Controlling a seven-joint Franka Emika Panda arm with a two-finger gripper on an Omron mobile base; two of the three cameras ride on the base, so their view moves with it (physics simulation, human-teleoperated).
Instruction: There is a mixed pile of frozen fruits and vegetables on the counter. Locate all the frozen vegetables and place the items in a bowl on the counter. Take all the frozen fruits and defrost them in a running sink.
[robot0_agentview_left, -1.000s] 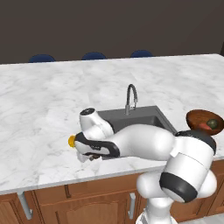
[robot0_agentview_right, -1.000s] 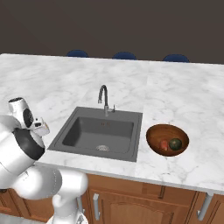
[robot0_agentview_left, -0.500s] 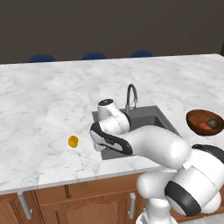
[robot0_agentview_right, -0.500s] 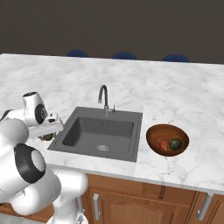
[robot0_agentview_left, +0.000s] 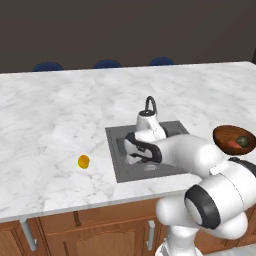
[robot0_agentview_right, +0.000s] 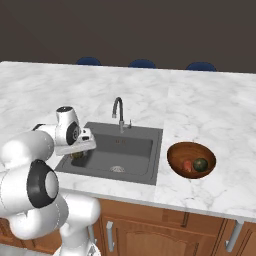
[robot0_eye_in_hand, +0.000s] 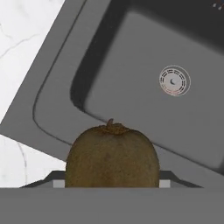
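The gripper (robot0_agentview_right: 78, 156) is closed on the olive-brown fruit (robot0_eye_in_hand: 112, 156), a round fuzzy piece with a small stem stub on top. In the hand view the fruit sits between the two fingers and fills the gap between them. In the right base view a small part of the same fruit (robot0_agentview_right: 77, 155) shows under the hand.

Directly below the hand is the sink (robot0_eye_in_hand: 144, 109), a dark grey basin. The hand hangs over the left edge of the basin, where its rim meets the white marble. The round drain (robot0_eye_in_hand: 174, 81) lies further inside the basin, away from the fruit, and the basin floor around it is bare. The curved dark faucet (robot0_agentview_right: 118, 111) stands at the back rim of the sink, behind the hand and a little to its right.

To the left of the hand, on the counter (robot0_agentview_left: 55, 125), the yellow-orange fruit (robot0_agentview_left: 83, 161) rests alone on the marble, well apart from the sink.

To the right of the hand, past the other side of the sink, the wooden bowl (robot0_agentview_right: 176, 152) stands on the counter near its front edge. Inside it are two pieces side by side: the red-orange vegetable (robot0_agentview_right: 187, 166) on the left and the dark green vegetable (robot0_agentview_right: 200, 164) on the right. I cannot tell if they touch each other.
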